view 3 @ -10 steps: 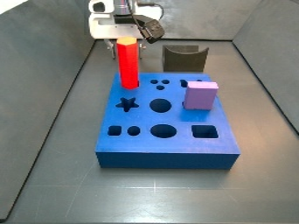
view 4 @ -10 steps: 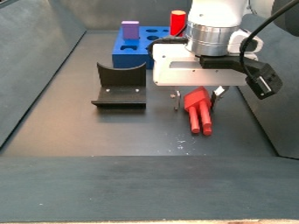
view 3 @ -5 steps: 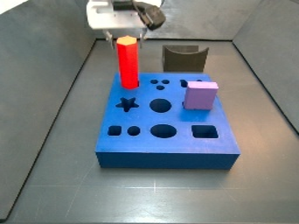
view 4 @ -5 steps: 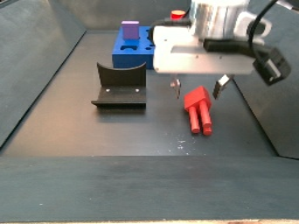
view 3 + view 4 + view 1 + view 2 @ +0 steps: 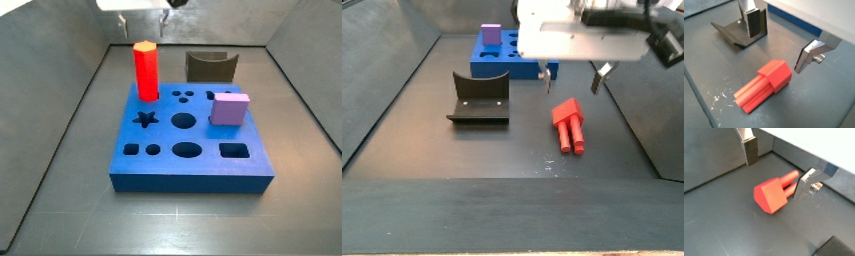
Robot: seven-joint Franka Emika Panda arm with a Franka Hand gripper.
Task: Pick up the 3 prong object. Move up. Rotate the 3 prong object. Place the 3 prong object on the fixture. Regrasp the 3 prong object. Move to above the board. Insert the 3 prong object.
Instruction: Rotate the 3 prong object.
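The 3 prong object (image 5: 569, 125) is a salmon-red piece lying flat on the dark floor, prongs pointing away from the board (image 5: 492, 62). My gripper (image 5: 572, 78) hangs open just above its blocky end, touching nothing. In both wrist views the piece (image 5: 764, 86) (image 5: 774, 192) lies below the gap between the fingers (image 5: 753, 20) (image 5: 804, 183). The dark fixture (image 5: 480, 100) stands on the floor to the left of the piece, also seen as fixture (image 5: 741, 30) and fixture (image 5: 210, 66). The blue board (image 5: 187, 160) shows its cut-out holes.
A tall red column (image 5: 144, 72) and a purple cube (image 5: 230, 109) stand in the board. Grey walls enclose the floor on all sides. The purple cube (image 5: 490, 33) stands in the board's middle row.
My gripper has risen straight up, open and holding nothing, from around the piece's end. The 3 prong object has stayed where it lay on the floor.
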